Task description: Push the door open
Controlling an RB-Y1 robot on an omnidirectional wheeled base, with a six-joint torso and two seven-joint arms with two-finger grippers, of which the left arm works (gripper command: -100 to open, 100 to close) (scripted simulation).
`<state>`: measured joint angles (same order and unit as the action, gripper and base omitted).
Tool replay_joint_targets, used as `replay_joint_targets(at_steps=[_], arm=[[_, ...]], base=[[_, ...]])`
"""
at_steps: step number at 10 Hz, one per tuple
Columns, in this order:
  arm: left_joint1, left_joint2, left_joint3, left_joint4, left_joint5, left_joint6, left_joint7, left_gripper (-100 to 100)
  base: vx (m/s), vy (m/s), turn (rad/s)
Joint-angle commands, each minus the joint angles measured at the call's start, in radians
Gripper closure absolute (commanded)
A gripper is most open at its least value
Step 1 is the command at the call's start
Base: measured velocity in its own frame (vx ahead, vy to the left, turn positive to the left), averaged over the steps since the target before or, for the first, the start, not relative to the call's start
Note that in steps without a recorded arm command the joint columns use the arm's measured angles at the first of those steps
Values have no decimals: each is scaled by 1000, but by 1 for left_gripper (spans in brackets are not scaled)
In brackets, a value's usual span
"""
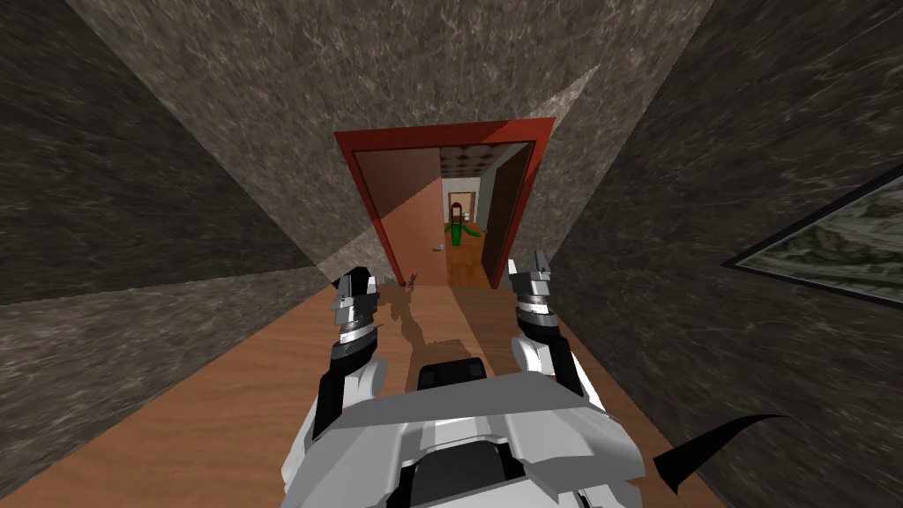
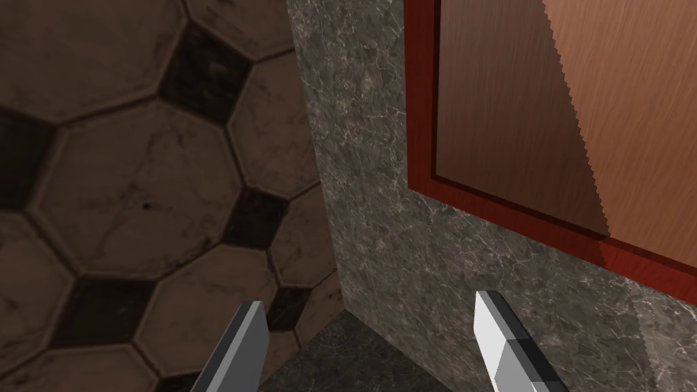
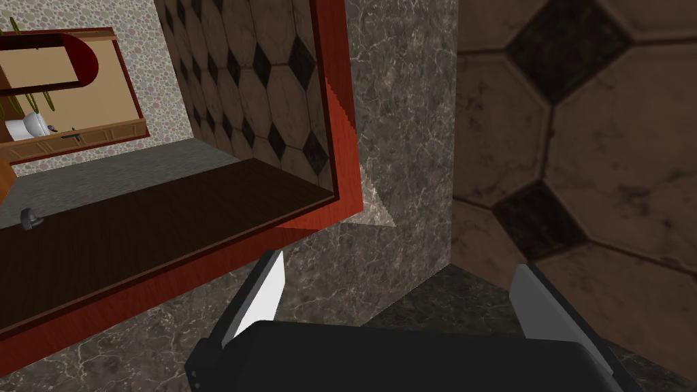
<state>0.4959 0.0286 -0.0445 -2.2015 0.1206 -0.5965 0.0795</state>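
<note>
Head view puts the brown wooden door leaf [image 1: 404, 198] straight ahead of the robot, inside a glossy red frame [image 1: 445, 132] at the end of a narrow corridor. The leaf stands shut across the left half of the opening, so only the right half of the doorway is open. On the right side of the opening a dark brown panel [image 1: 504, 220] runs inward from the frame. It may be a second leaf or the frame's lining; the views do not settle which. In the right wrist view a small grey handle [image 3: 28, 218] shows at that panel's far edge. Through the gap a green cactus-like figure [image 1: 458, 234] stands well beyond the threshold.

The left gripper [image 1: 354, 280] and the right gripper [image 1: 526, 266] are held up side by side in front of the frame, apart from it, one before each jamb. In the left wrist view the jaws are released, grasping nothing, and point at the wall just beside a corner of the frame, with the door leaf inside that corner. In the right wrist view the jaws are likewise spread and empty, aimed at the wall beside the frame's other corner.

Around them lie the wooden plank floor [image 1: 220, 397], the grey marbled walls [image 1: 132, 176] and the ceiling of brown octagonal tiles [image 2: 136, 170]. A framed picture [image 1: 820, 238] hangs on the right wall.
</note>
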Motion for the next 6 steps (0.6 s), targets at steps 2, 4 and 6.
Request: replay_joint_targets(at_steps=[2,4,6], arm=[[-21,9,22,53,-2,-7,-3,-100],[-37,16,38,93,-4,-12,-5,-100],[-52,21,53,130,-6,-17,-7,-100]], base=[[48,-2,-121],[106,6,-86],[92,8,-89]])
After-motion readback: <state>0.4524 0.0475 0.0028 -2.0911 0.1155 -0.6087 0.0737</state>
